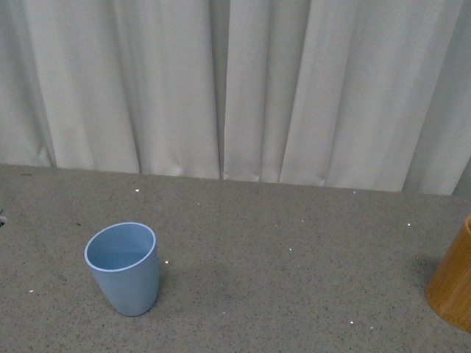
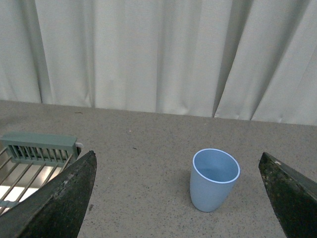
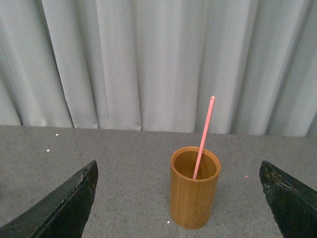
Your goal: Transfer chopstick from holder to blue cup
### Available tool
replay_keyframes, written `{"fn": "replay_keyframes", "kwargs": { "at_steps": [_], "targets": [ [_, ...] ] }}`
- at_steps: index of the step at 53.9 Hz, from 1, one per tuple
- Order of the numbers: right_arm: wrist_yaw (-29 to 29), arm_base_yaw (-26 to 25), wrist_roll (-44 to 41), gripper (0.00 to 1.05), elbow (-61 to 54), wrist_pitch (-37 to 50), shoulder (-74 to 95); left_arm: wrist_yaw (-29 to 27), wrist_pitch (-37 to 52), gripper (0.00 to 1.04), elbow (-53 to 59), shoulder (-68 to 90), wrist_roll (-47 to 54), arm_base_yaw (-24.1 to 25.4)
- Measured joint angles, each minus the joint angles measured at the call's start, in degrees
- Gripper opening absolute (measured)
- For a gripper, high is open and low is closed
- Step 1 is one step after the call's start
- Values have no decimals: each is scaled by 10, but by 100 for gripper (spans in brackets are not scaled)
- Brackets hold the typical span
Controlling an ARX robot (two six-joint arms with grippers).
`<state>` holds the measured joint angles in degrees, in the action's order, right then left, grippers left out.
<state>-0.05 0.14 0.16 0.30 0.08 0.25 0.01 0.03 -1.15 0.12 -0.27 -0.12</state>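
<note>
The blue cup (image 1: pixel 124 268) stands upright and empty on the grey speckled table, left of centre in the front view. It also shows in the left wrist view (image 2: pixel 214 179), ahead of my open left gripper (image 2: pixel 178 198) and apart from its fingers (image 2: pixel 59 203). The orange-brown holder (image 3: pixel 194 193) stands upright ahead of my open right gripper (image 3: pixel 178 198), with one pink chopstick (image 3: pixel 203 137) leaning inside it. In the front view only the holder's edge (image 1: pixel 454 283) shows at the far right, and the chopstick and both grippers are out of view.
White pleated curtains (image 1: pixel 235 88) hang behind the table's far edge. A grey-green rack with metal bars (image 2: pixel 34 153) lies at the table's left side in the left wrist view.
</note>
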Motion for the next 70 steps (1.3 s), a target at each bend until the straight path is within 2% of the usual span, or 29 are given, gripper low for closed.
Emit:
{"fn": "replay_keyframes", "kwargs": {
  "at_steps": [14, 20, 22, 27, 33, 34, 42, 49, 60, 70],
  "targets": [
    [0, 0, 0, 95, 0, 0, 0, 0, 0, 98, 0, 0, 0, 0],
    [0, 0, 0, 95, 0, 0, 0, -46, -74, 98, -18, 34, -121, -27],
    [0, 0, 0, 95, 0, 0, 0, -64, -81, 98, -16, 40, -189, -45],
    [0, 0, 0, 95, 0, 0, 0, -110, -84, 98, -16, 46, -273, -92],
    [0, 0, 0, 95, 0, 0, 0, -146, -21, 98, -13, 119, -337, -141],
    [0, 0, 0, 95, 0, 0, 0, -153, 15, 98, -11, 150, -346, -145],
    [0, 0, 0, 95, 0, 0, 0, -177, 234, 98, -18, 392, -377, -144],
    [0, 0, 0, 95, 0, 0, 0, -183, 339, 98, -52, 549, -389, -142],
    [0, 0, 0, 95, 0, 0, 0, -201, 361, 98, -106, 663, -412, -138],
    [0, 0, 0, 95, 0, 0, 0, -227, 350, 98, -185, 787, -442, -170]
  ]
}}
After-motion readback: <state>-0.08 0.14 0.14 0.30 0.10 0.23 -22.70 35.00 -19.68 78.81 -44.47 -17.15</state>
